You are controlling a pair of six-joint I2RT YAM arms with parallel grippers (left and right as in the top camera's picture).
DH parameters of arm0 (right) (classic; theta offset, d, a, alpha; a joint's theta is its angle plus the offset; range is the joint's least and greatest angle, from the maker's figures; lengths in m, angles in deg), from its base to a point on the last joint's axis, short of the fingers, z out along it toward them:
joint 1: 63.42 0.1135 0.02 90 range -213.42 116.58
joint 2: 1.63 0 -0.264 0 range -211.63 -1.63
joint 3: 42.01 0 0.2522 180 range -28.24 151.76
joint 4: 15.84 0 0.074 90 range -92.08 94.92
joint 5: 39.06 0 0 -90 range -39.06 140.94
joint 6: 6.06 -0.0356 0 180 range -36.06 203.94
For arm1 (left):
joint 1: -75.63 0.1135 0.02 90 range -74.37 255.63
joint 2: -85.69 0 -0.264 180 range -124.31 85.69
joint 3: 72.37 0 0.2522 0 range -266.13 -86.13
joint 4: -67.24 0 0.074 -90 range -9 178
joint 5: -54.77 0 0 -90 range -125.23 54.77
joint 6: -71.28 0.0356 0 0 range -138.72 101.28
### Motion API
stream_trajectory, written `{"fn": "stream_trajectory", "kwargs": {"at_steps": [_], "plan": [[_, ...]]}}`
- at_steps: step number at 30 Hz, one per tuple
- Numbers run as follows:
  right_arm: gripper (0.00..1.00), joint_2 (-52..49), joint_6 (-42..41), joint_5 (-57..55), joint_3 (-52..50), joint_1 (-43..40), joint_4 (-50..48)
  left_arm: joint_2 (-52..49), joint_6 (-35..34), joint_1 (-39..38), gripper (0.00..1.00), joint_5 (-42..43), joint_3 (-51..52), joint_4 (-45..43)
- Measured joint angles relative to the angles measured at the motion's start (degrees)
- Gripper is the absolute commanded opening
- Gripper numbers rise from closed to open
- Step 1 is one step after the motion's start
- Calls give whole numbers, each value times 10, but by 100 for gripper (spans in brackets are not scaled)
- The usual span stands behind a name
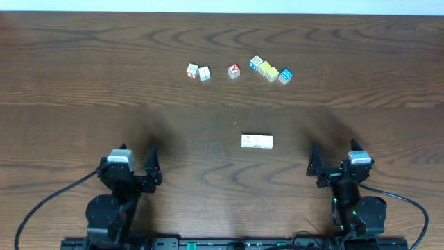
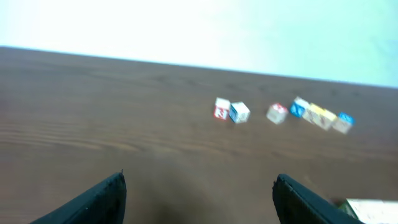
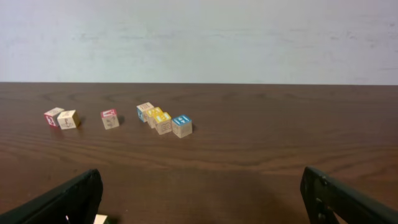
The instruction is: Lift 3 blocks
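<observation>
Blocks [image 1: 257, 142] lie in one touching row, well apart from far coloured cubes [image 1: 270, 70]; left gripper [image 2: 199, 200] and right gripper [image 3: 202, 199] stand released.

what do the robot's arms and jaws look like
Both the left arm and right arm are black, with rounded joint housings and a pale grey block near each wrist. The jaws are black, flat, tapering plates. A thin black cable loops out from each wrist. Small green lights glow on the right arm. No readable markings show.
</observation>
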Motion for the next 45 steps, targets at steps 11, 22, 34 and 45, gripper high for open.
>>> {"fn": "stream_trajectory", "kwargs": {"at_steps": [11, 22, 34, 45], "plan": [[99, 0, 0, 0, 0, 0, 0, 20, 11, 65, 76, 43, 63, -90], [99, 0, 0, 0, 0, 0, 0, 20, 33, 82, 76, 58, 108, -137], [99, 0, 0, 0, 0, 0, 0, 20, 96, 129, 76, 101, 117, -154], [99, 0, 0, 0, 0, 0, 0, 20, 75, 132, 75, 69, 117, -150]]}}
